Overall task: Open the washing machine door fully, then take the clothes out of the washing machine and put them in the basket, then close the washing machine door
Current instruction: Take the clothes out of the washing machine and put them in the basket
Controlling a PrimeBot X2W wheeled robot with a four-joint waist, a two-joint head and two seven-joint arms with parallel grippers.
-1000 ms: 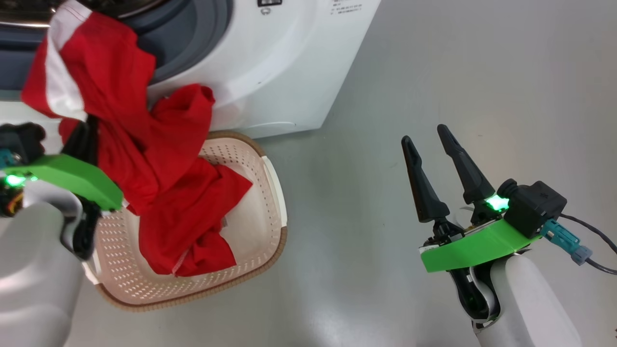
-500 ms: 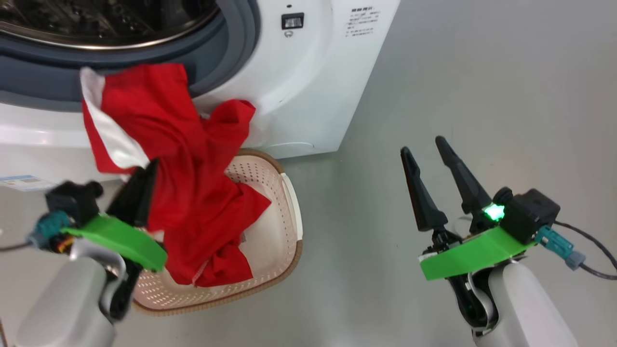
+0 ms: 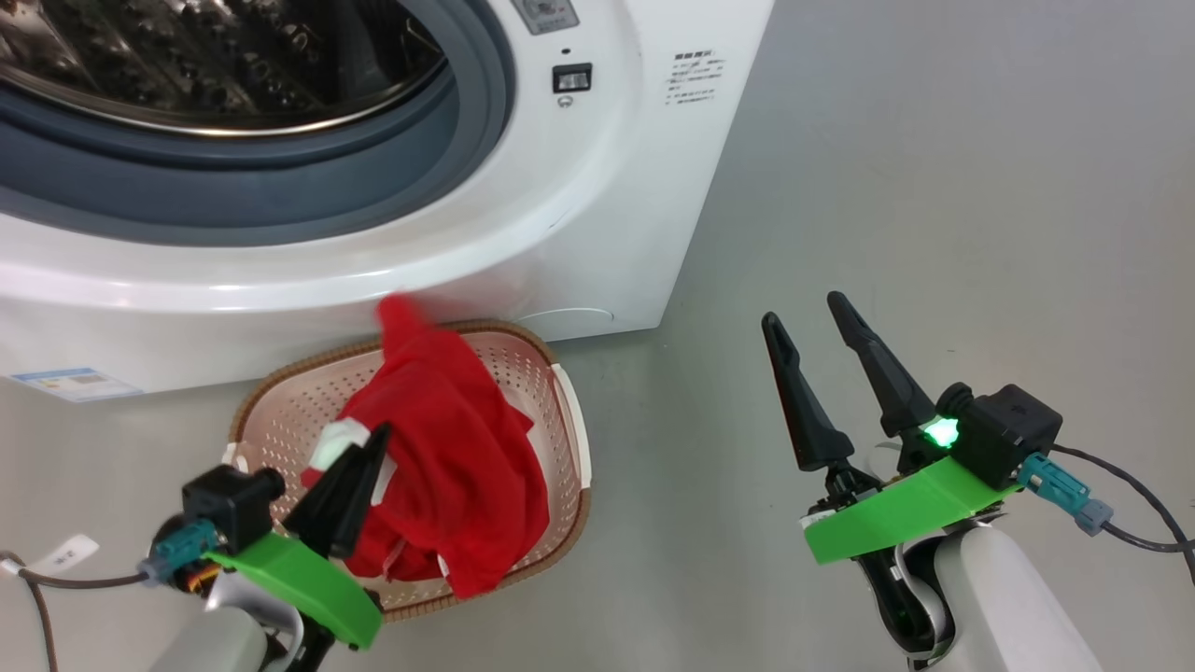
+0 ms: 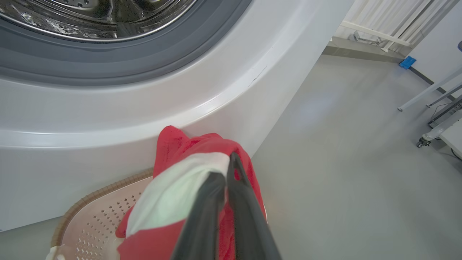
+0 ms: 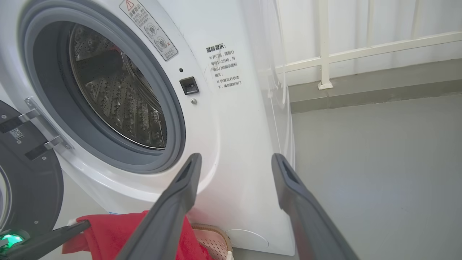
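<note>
The clothes are light, limp and not fragile. I judge they will drape and snag rather than slip, so a pinch on a bunched fold or on the white trim should hold best. They lie heaped in the basket, one red fold rising over its far rim against the machine. The left tool hangs low over the basket's near side, fingers clamped on the white trim and angled toward the machine. The right tool hovers well to the basket's right over the floor, fingers spread and empty.

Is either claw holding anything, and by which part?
The left claw is shut on the red clothes, gripping their white trim. The right claw is open and empty.
</note>
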